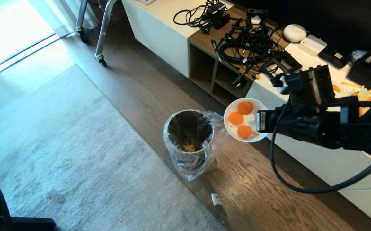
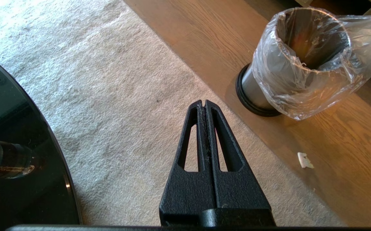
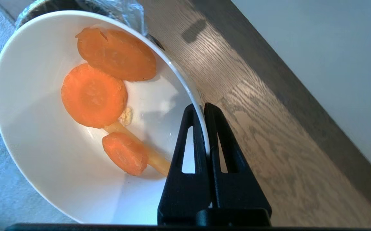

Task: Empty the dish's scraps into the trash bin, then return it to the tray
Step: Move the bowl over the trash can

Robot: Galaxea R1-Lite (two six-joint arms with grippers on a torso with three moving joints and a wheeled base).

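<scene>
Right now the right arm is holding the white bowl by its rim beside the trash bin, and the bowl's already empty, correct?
Not empty. The right wrist view shows the bowl holding three carrot slices. The rest stands: the right gripper's fingers pinch its rim beside the trash bin.

Grey rug (image 1: 60, 144), wood floor (image 1: 252, 179), white cabinet (image 1: 326, 160), sunlit window (image 1: 8, 25)

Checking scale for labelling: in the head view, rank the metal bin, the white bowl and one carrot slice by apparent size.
1. Shiny metal trash bin with clear plastic liner
2. Small round white bowl, though it hangs nearer the camera
3. Round orange carrot slice, clearly smallest
</scene>
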